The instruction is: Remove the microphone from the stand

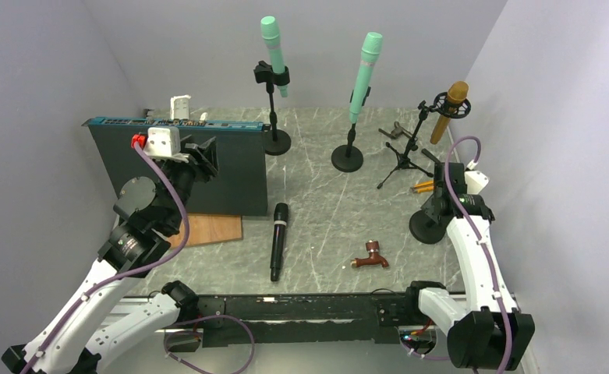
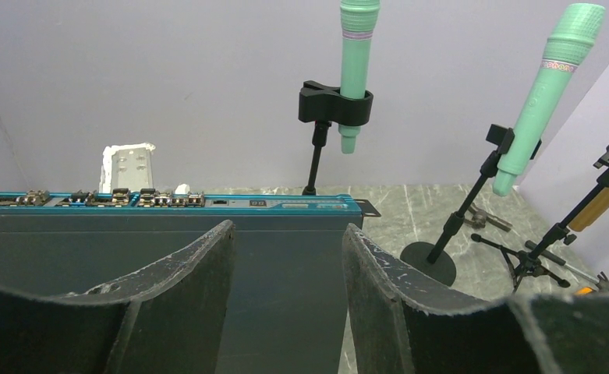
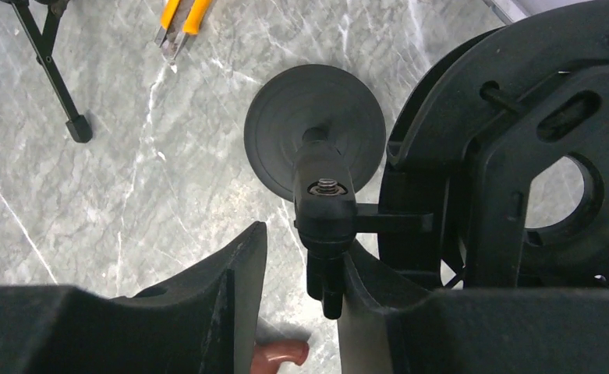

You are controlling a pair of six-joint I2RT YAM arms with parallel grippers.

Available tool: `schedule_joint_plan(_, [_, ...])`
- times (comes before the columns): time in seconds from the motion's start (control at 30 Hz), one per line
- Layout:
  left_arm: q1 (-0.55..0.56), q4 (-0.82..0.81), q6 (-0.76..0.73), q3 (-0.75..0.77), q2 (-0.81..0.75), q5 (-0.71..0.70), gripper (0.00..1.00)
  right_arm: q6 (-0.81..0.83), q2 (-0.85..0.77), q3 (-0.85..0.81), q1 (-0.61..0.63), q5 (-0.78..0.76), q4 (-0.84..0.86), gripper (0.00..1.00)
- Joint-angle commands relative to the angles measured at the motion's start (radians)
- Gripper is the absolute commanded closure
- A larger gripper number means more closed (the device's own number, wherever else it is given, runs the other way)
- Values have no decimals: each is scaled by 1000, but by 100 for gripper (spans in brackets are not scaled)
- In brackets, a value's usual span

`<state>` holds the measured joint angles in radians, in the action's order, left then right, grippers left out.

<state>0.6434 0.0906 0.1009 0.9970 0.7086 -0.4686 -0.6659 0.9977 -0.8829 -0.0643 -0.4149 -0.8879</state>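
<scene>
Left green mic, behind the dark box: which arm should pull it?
Left. The left tool is open and aimed at that green mic over the dark box. The right tool sits low at an empty stand, far right.

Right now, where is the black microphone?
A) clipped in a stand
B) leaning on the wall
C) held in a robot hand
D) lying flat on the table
D: the black microphone lies flat on the table, out in the open, not in any stand.
</scene>
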Motion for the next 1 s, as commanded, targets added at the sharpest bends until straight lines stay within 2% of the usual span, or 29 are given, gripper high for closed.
schedule_joint_plan(0.0, [4,-25,9,13,-7,-6,43,-42,0,51,-10,122,-116,61])
schedule_joint_plan(0.1, [7,-25,10,14,-4,-4,43,-17,-20,8,-11,112,-117,57])
schedule_joint_plan(0.13, [6,-23,10,14,-3,-4,44,2,-29,-18,-11,115,-111,52])
schedule_joint_plan(0.23, [7,-22,14,15,2,3,44,56,-52,-111,-11,106,-104,28])
schedule_joint_plan(0.37, [7,-17,14,18,12,4,44,123,-40,-230,-11,88,-107,13])
schedule_joint_plan(0.43, [6,-17,13,18,15,4,44,169,-26,-289,-11,98,-107,10])
schedule_joint_plan(0.57, [7,-16,12,18,18,0,44,244,-29,-356,-11,136,-92,9])
schedule_joint_plan(0.67, [7,-11,17,22,20,6,45,275,-12,-385,-10,108,-110,9])
schedule_joint_plan(0.8, [6,-14,18,19,16,4,44,296,-8,-378,-11,33,-124,10])
schedule_joint_plan(0.97, [6,-11,26,21,12,19,45,259,7,-253,-12,27,-81,7])
